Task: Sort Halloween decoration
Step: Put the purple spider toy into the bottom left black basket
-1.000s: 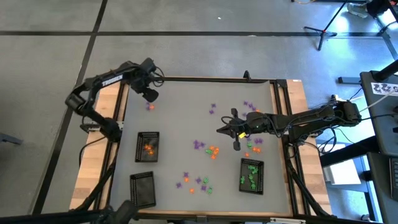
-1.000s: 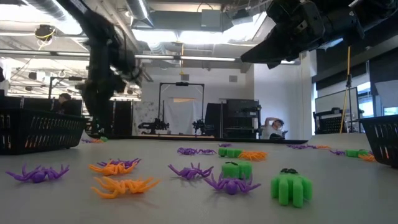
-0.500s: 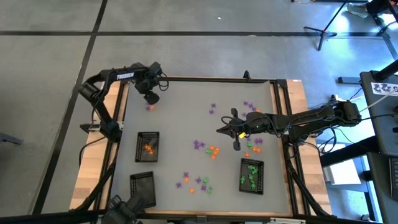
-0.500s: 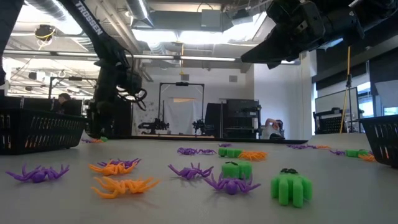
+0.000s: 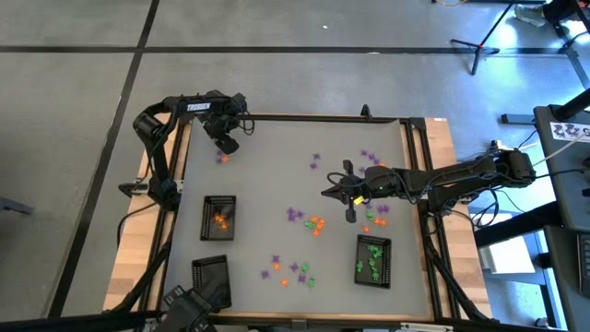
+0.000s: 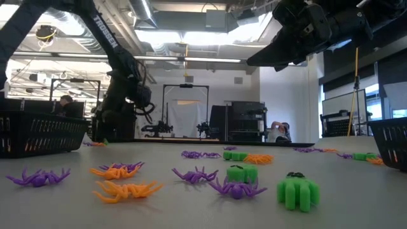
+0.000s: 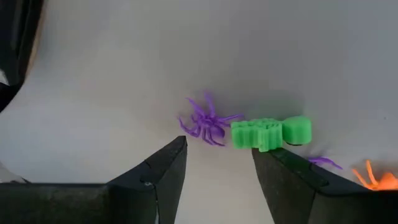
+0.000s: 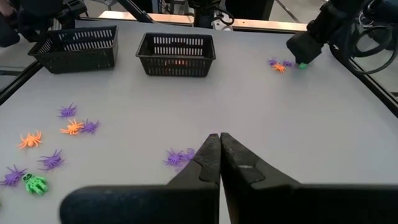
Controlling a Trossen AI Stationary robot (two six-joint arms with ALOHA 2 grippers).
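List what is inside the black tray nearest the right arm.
The black mesh tray near the right arm holds only green trinkets, piled together. An exact count cannot be made, and any pieces underneath the pile are covered.

3 blk mesh trays (image 5: pixel 219 218) on gray table (image 5: pixel 267 166).

left gripper (image 5: pixel 224 145): far-left corner, fingers apart | right gripper (image 5: pixel 336 195): mid-table, fingers together
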